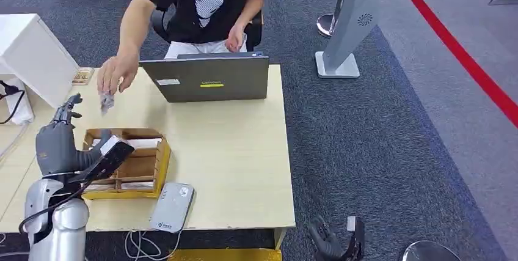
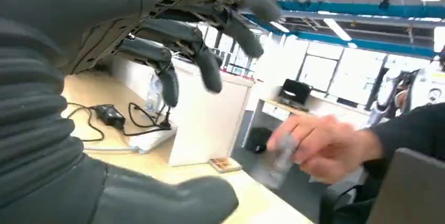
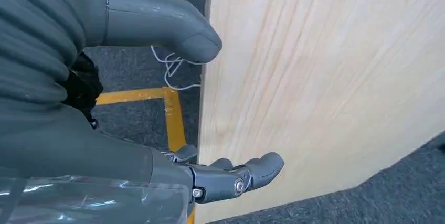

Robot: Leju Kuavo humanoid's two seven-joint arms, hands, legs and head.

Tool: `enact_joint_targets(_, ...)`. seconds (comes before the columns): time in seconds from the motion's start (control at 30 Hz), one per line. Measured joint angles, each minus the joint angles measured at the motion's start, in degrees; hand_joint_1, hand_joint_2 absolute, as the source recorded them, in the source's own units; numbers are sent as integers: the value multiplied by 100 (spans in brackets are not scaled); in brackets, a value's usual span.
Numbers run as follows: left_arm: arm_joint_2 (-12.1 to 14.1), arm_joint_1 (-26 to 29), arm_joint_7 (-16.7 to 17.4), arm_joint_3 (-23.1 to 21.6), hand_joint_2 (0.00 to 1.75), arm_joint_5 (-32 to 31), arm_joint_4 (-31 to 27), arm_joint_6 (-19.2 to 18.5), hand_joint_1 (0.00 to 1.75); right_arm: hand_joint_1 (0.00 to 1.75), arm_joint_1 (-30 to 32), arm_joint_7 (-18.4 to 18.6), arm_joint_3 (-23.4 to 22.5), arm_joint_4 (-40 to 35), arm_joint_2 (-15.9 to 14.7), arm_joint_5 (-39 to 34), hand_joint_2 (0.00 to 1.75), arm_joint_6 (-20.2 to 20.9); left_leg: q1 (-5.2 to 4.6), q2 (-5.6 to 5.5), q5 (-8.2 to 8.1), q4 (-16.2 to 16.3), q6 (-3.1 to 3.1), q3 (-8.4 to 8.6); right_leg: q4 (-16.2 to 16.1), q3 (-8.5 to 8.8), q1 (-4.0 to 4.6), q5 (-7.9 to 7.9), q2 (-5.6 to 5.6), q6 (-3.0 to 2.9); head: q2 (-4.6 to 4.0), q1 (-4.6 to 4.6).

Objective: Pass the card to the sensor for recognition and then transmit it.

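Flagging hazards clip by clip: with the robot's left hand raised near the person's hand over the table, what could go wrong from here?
1. The left hand is raised with fingers spread, holding nothing, while the person's hand holds the card close by; a reach could bump them.
2. The cardboard box sits right under the left hand and might get knocked.
3. The card may never cross the sensor at the near table edge.

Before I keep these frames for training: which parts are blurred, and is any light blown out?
Left wrist view: the person's hand and the card it holds are smeared by motion; ceiling lights and windows glare white. Head view: evenly lit, though that hand is slightly soft. Right wrist view: the table grain is sharp, the right hand close and a little soft.
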Motion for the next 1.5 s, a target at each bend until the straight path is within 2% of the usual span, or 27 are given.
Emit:
enact_joint_targets(0.17,-85,171,-81,0,175,118,-391,-68,0,0,25,-13,0,2,-2,-48,175,-2,0,0,0,0,0,0,0,0,0,0,-1,0,0,0)
enact_joint_targets(0.23,-120,274,-257,-2,175,258,-592,-142,0,0,38,-50,-2,2,-2,-111,175,-4,0,1,0,0,0,1,-1,0,0,0,1,0,0,0)
enact_joint_targets(0.33,-183,534,-413,-44,175,332,-1023,-437,0,0,77,-114,-2,0,-11,-195,175,0,0,3,-1,0,0,1,-1,-2,0,-1,1,0,0,0)
enact_joint_targets(0.4,-183,781,-396,-215,175,95,-1362,-692,0,0,115,-170,-4,0,-28,-288,175,13,-1,2,-5,0,1,1,-2,-1,-1,-2,1,1,0,0)
enact_joint_targets(0.5,59,1260,-146,-739,175,-568,-1720,-1009,0,0,179,-273,-50,0,-66,-413,175,72,-1,3,-9,-1,1,0,-3,-1,-1,-5,3,1,0,2)
enact_joint_targets(0.57,300,1564,79,-1054,175,-722,-1783,-999,0,0,225,-324,-83,0,-92,-459,175,118,0,3,-10,-1,1,0,-3,-3,0,-6,3,0,0,0)
enact_joint_targets(0.63,676,1771,177,-1384,175,-796,-1831,-931,0,0,249,-350,-140,0,-125,-474,175,140,0,4,-10,-2,1,0,-3,-4,0,-7,3,0,0,2)
enact_joint_targets(0.73,1098,2104,265,-1677,175,-927,-1844,-863,0,0,276,-365,-173,0,-151,-503,175,164,1,8,-10,-3,0,2,-3,-5,1,-8,5,-2,0,0)
enact_joint_targets(0.9,1479,2449,326,-1899,175,-995,-1844,-806,0,0,305,-369,-208,0,-166,-522,175,173,2,8,-9,-3,0,2,-3,-4,2,-8,3,-2,0,0)
enact_joint_targets(1.1,1650,2548,352,-2033,175,-1001,-1857,-800,0,0,307,-374,-258,0,-168,-522,175,186,0,6,-9,-2,0,1,-3,-1,0,-7,2,-1,0,2)
enact_joint_targets(1.3,1714,2569,361,-2079,175,-999,-1860,-798,0,0,308,-374,-282,0,-168,-522,175,186,0,6,-9,-2,0,1,-3,-1,0,-7,2,-1,0,0)
enact_joint_targets(1.5,1720,2697,439,-2087,175,-962,-1986,-512,0,0,320,-413,-293,0,-170,-529,175,188,1,5,-9,-2,0,1,-3,-3,1,-7,2,-1,0,2)
